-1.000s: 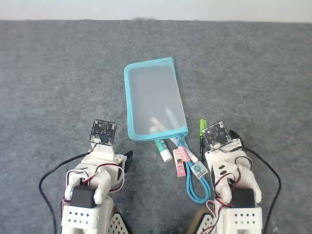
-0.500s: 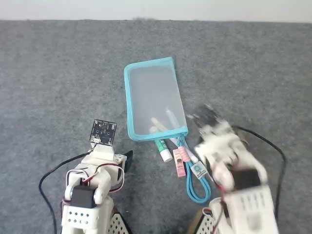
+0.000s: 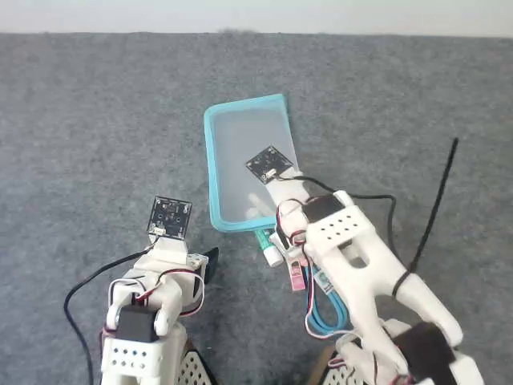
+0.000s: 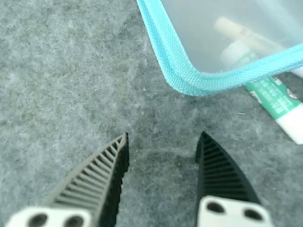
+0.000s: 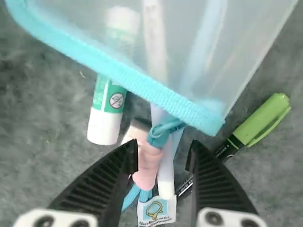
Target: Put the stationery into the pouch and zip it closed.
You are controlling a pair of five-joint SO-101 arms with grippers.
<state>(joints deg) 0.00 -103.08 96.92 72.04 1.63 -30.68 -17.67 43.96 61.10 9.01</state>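
Note:
The teal-edged clear pouch [image 3: 248, 156] lies mid-table with its mouth toward the arms and pens inside. At its mouth lie a green-and-white glue stick [image 3: 268, 247], a pink item [image 3: 297, 274] and a blue lanyard [image 3: 325, 317]. My right arm stretches over the pouch's near right corner. In the right wrist view its gripper [image 5: 163, 158] is open, straddling the pink item [image 5: 149, 161] and a white pen, with the glue stick [image 5: 106, 116] and a green marker [image 5: 258, 123] either side. My left gripper [image 4: 164, 142] is open over bare carpet just short of the pouch corner [image 4: 189, 82].
Grey carpet [image 3: 96, 120] covers the whole table, with wide free room on both sides of the pouch and behind it. A black cable [image 3: 437, 200] arcs up from the right arm. A tag [image 3: 325, 281] hangs on the lanyard.
The right arm has swung forward and left from beside the lanyard to over the pouch's mouth. The left arm and the stationery have stayed put.

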